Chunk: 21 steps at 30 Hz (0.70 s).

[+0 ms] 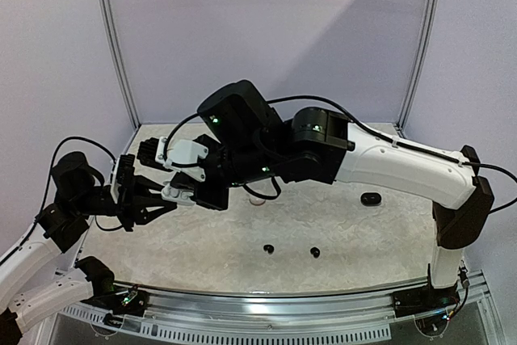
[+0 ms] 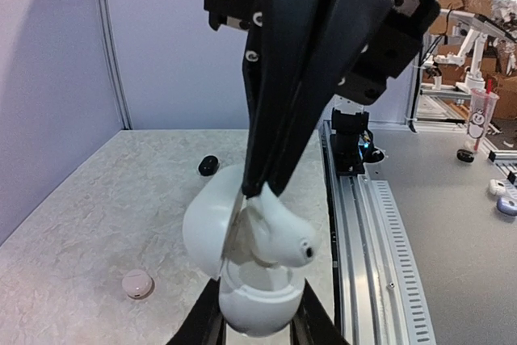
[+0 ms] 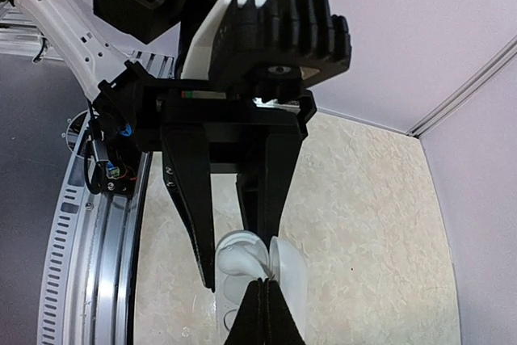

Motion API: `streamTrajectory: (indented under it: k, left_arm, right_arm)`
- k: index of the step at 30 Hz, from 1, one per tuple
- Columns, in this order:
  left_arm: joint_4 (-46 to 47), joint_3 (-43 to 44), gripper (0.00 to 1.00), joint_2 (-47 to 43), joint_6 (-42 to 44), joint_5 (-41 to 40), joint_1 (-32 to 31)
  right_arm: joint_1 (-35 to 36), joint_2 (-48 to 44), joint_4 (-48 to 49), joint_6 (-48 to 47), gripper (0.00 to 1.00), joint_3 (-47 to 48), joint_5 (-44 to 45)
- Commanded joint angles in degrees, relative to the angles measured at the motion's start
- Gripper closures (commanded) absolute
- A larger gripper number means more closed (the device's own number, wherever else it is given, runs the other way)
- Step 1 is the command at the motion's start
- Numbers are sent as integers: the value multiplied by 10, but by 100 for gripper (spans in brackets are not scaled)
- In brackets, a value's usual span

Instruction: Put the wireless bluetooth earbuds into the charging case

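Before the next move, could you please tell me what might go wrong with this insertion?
The white earbud lies tilted across the open white case, pinched at one end by the right fingers; it may jam or slip instead of seating. The case is gripped only low down by the left fingers, so pushing might twist it. The lid could get knocked shut.

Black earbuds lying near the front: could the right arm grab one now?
Probably not yet: the right end effector is shut on a white earbud at the open case held by the left end effector. The table around the black earbuds looks unobstructed.
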Motion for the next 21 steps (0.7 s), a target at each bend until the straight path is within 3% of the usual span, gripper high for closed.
streamTrajectory:
  k: [1, 21]
  left_arm:
    - [-21, 17, 100, 2, 11, -6, -10]
    - [37, 11, 100, 7, -76, -63, -17]
  right_arm:
    - [0, 18, -17, 3, 100, 12, 28]
    - [0, 43, -12, 43, 100, 13, 70]
